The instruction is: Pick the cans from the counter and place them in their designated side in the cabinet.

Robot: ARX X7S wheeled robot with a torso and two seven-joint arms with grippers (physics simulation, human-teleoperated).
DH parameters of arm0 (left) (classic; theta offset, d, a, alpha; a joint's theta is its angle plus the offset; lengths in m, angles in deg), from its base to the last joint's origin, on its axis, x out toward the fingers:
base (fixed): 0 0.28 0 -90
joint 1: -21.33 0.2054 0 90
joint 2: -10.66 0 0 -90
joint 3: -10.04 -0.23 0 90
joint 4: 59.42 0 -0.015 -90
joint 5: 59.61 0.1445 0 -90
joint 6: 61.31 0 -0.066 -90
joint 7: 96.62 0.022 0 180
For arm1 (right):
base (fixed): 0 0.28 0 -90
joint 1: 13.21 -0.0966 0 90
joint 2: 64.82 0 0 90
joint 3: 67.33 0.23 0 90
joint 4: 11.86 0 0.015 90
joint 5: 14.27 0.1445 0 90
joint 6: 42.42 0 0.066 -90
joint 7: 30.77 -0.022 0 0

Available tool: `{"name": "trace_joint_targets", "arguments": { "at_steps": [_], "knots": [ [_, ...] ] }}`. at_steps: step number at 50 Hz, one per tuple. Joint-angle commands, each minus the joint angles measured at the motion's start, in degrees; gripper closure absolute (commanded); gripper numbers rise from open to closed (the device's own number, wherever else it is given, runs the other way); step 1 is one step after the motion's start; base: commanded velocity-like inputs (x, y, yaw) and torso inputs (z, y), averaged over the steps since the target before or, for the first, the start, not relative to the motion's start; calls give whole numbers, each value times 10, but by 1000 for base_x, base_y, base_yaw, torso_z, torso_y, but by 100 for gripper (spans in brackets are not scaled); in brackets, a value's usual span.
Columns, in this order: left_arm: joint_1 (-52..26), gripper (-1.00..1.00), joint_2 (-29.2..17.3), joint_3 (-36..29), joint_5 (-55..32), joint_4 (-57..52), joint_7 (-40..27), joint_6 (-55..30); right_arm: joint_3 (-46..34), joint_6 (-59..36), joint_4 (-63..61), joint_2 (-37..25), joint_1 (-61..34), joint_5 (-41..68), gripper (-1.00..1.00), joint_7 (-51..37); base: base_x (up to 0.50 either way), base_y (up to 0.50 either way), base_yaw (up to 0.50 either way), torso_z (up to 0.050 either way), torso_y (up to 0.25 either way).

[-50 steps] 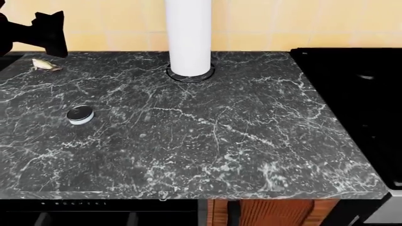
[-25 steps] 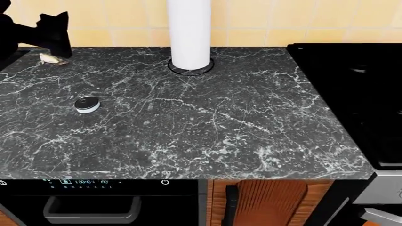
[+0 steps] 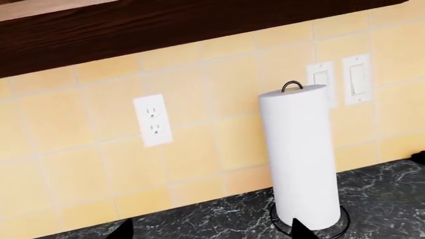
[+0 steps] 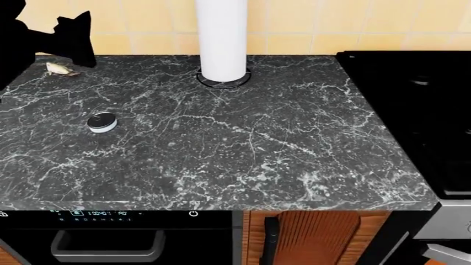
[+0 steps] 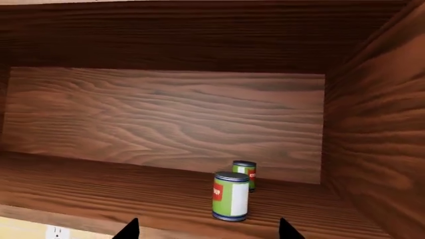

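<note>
- head view shows the counter [image 4: 243, 149] running under the camera, with the squat white-sided can [image 4: 102, 122] standing upright at about 9 o'clock, alone and well apart from everything else; it has not yet been picked.
- at 12 o'clock the paper-towel roll [image 4: 221, 38] stands in its wire holder against the tiled wall, and a small pale lump [image 4: 57, 68] lies at 10 o'clock near the back edge.
- the left gripper [image 4: 63, 36] hangs above the counter at 10 o'clock, raised beyond the can rather than over it. in the left wrist view its two fingertips [image 3: 123, 230] sit wide apart with nothing between them, so it is spread and empty, probably ready to drop onto the can.
- right wrist view looks into the wooden cabinet [image 5: 166, 114]: two green-labelled cans [image 5: 231, 195] stand upright on the shelf toward its right wall, one just behind the other, which suggests that side is theirs.
- the right gripper [image 5: 207, 230] shows only its tips [image 5: 287, 229], spread with nothing held; it faces the shelf, apart from the cans.
- judged from this, the green cans are stowed and the white one remains; it likely belongs on the bare left of the shelf.
</note>
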Motion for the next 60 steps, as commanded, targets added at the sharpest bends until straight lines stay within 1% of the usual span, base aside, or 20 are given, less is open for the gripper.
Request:
{"name": "trace_joint_targets", "arguments": {
  "at_steps": [1, 2, 3, 5, 10, 17, 26, 32, 38, 41, 45, 50, 60],
  "knots": [
    [19, -100, 16, 19, -6, -2, -8, 17, 16, -67, -168, -16, 103, 23, -100, 39, 0, 0, 0, 0, 0],
    [20, -100, 17, 21, -7, -2, -9, 18, 20, -111, -254, -19, 130, 27, -100, 38, 0, 0, 0, 0, 0],
    [22, -100, 18, 22, -8, -3, -9, 18, 25, -143, -314, -22, 151, 31, -100, 37, 0, 0, 0, 0, 0],
    [23, -100, 19, 24, -10, -4, -9, 17, 31, -179, -378, -24, 178, 37, -100, 35, 0, 0, 0, 0, 0],
    [23, -100, 20, 25, -12, -3, -9, 16, 42, -201, -436, -28, 206, 44, -100, 28, 0, 0, 0, 0, 0],
    [27, -100, 23, 28, -17, -7, -12, 13, 40, -185, -484, -28, 231, 47, -100, 30, 0, 0, 0, 0, 0],
    [33, -100, 27, 35, -22, -11, -16, 13, 55, -190, -514, -28, 256, 57, -100, 21, 0, 0, 0, 0, 0],
    [49, -100, 46, 72, -34, -32, -34, 16, 63, -200, -521, -27, 260, 58, -100, 7, 0, 0, 0, 0, 0],
    [92, -100, 88, 131, -32, -74, -74, 65, 70, -212, -521, -24, 257, 58, -100, -10, 0, 0, 0, 0, 0],
    [109, -100, 106, 150, -27, -86, -88, 93, 68, -220, -521, -24, 256, 55, -100, -18, 0, 0, 0, 0, 0],
    [134, -100, 123, 162, -10, -99, -95, 149, 74, -228, -520, -23, 254, 57, -100, -25, 0, 0, 0, 0, 0],
    [151, -100, 139, 178, -10, -116, -94, 188, 73, -230, -520, -23, 254, 57, -100, -29, 0, 0, 0, 0, 0],
    [188, -100, 160, 200, -29, -141, -106, 187, 81, -242, -519, -21, 251, 59, -100, -47, 0, 0, 0, 0, 0]
  ]
}}
